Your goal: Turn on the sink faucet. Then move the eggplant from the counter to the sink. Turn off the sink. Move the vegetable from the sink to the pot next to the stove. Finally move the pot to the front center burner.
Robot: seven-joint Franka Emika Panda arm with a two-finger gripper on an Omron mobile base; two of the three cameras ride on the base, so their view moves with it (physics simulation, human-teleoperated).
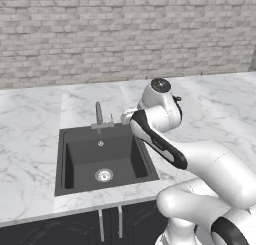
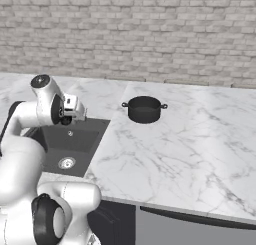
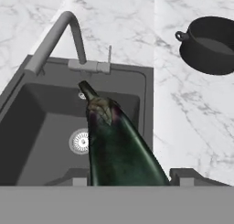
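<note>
- My gripper (image 3: 129, 179) is clamped on the eggplant (image 3: 116, 141), above the sink (image 3: 32, 141).
- I should carry it over to the black pot and lower it in before letting go.

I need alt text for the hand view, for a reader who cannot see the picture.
A dark eggplant juts out between the fingertips of the gripper, above the dark grey sink with its round silver drain. The grey faucet arches behind the basin, and a black pot stands on the marble counter at upper right.
</note>
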